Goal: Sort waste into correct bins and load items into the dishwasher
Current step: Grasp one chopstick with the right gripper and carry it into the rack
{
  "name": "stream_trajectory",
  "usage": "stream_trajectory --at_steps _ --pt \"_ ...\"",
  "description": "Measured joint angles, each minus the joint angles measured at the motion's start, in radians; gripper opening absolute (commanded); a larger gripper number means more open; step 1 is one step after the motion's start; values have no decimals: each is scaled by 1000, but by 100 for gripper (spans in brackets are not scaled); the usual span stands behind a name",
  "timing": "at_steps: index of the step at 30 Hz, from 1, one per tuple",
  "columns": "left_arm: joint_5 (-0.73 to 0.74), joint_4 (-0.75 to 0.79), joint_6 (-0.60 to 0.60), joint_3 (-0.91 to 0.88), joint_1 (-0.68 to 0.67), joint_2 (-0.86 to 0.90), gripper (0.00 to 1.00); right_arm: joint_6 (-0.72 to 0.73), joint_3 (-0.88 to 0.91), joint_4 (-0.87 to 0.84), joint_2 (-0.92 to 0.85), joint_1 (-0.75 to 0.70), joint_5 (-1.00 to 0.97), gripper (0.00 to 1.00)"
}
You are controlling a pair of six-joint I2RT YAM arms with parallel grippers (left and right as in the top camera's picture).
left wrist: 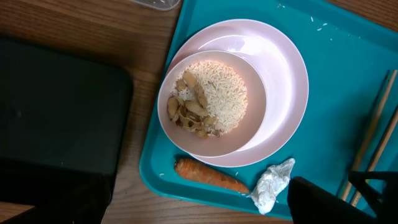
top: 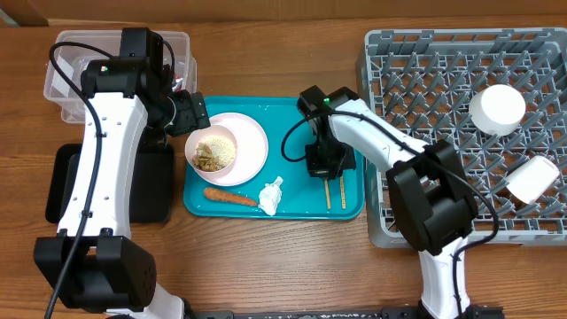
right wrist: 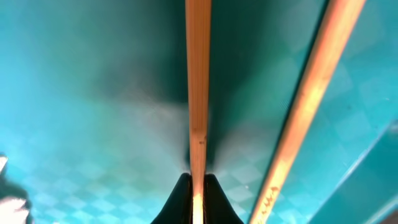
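Note:
A pale pink plate (top: 254, 140) on the teal tray (top: 288, 115) holds a bowl (top: 215, 151) of rice and food scraps (left wrist: 214, 93). An orange carrot (top: 229, 196) and a white tissue wad (top: 270, 197) lie in front of it. My left gripper (top: 190, 113) hovers by the plate's left edge, open and empty; its fingers (left wrist: 199, 200) show at the bottom of the left wrist view. My right gripper (top: 325, 167) is down on the tray, shut on one wooden chopstick (right wrist: 198, 74). The second chopstick (right wrist: 311, 106) lies just to its right.
The grey dish rack (top: 425, 80) at the right holds a white bowl (top: 496, 108) and a white cup (top: 532, 177). The clear tub (top: 66, 84) is at the back left. The black tray (top: 62, 186) lies left of the teal tray.

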State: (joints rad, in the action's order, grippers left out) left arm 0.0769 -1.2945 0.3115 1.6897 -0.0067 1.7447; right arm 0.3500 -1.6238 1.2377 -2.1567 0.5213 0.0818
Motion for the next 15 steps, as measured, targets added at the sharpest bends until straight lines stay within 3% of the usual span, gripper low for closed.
stream_trajectory --at_steps 10,15 --pt "0 0 0 0 0 0 93 -104 -64 125 366 -80 -144 4" --pt "0 0 0 0 0 0 93 -124 -53 207 396 -183 -206 4"
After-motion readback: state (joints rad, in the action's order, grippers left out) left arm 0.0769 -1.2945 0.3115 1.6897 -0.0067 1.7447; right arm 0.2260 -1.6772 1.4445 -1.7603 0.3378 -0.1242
